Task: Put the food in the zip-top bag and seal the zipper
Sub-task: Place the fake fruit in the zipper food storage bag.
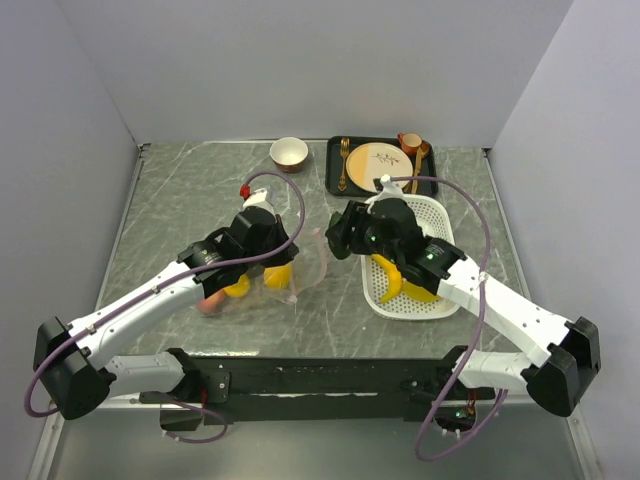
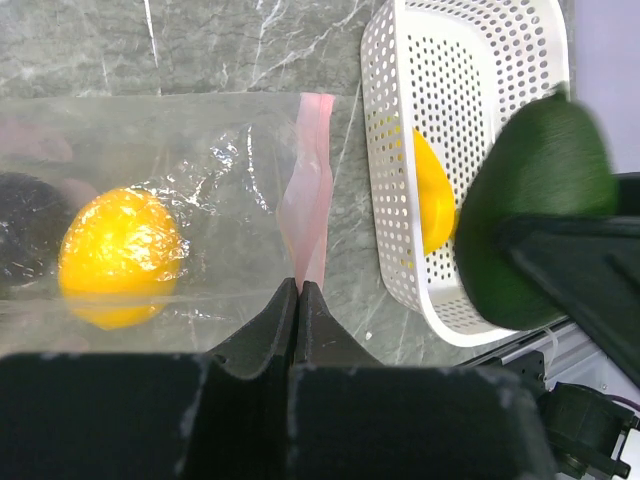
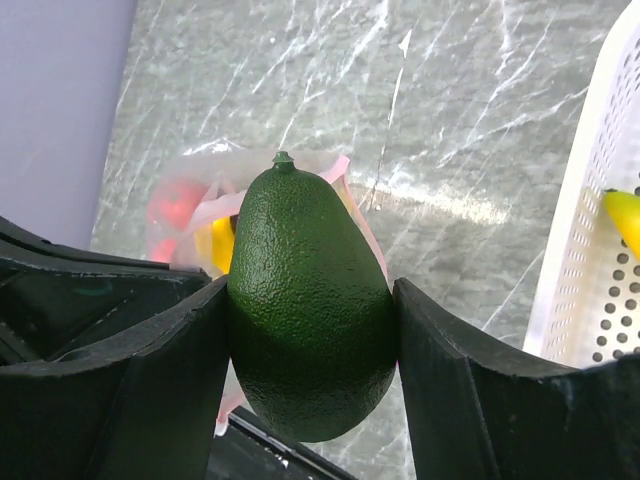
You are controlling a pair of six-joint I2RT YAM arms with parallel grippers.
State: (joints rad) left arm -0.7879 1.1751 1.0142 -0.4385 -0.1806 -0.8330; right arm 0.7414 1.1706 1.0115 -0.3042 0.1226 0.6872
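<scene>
Right gripper [image 3: 312, 345] is clamped across the belly of the avocado [image 3: 300, 250], one pad on each flank, stem end pointing away from the wrist. The jaws stand wide only because the fruit is wide. We judge it a light, hard plastic shell with pebbled skin. That gives decent friction, but rounded sides can squirt out of a flat pinch, so the widest girth, where it is held, looks the right spot. It hangs above the table between basket [image 2: 470, 70] and bag [image 2: 200, 180], near the bag's mouth. Left gripper [image 2: 300, 292] is pressed together on the zipper [image 2: 312, 190], pinching the pink strip around its middle. The bag lies with its mouth lifted, left of the basket, with an orange [image 2: 120, 255], a reddish fruit and something dark inside. The film looks thin, limp and slick, so we would take it by the stiffer strip only. How far the mouth is parted we cannot tell. A banana [image 1: 388, 278] lies in the basket.
</scene>
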